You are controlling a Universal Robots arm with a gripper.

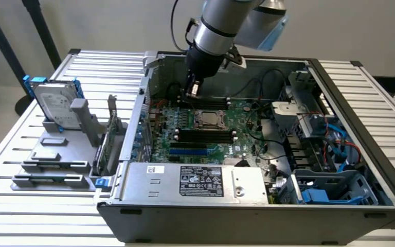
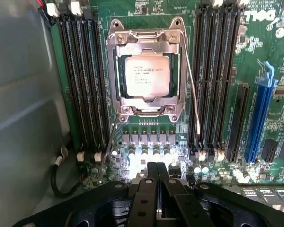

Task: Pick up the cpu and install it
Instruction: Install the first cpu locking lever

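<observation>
The cpu (image 2: 147, 75), a small square chip with a dull silver top and printed text, lies flat inside the metal-rimmed socket frame (image 2: 117, 71) on the green motherboard (image 1: 242, 140). In the exterior view the cpu (image 1: 209, 119) sits mid-board inside the open computer case (image 1: 252, 213). My gripper (image 1: 193, 92) hangs above the board, a little to the left of the socket. In the wrist view its black fingers (image 2: 146, 189) are pressed together, so the gripper (image 2: 156, 166) is shut with nothing in it.
Black memory slots (image 2: 80, 80) flank the socket on both sides, with a blue slot (image 2: 259, 118) nearby. The power supply (image 1: 191, 180) fills the case's front. A silver hard drive (image 1: 57, 105) with blue rails stands on a grey rack at the exterior view's left. Cables (image 1: 335, 139) crowd the right.
</observation>
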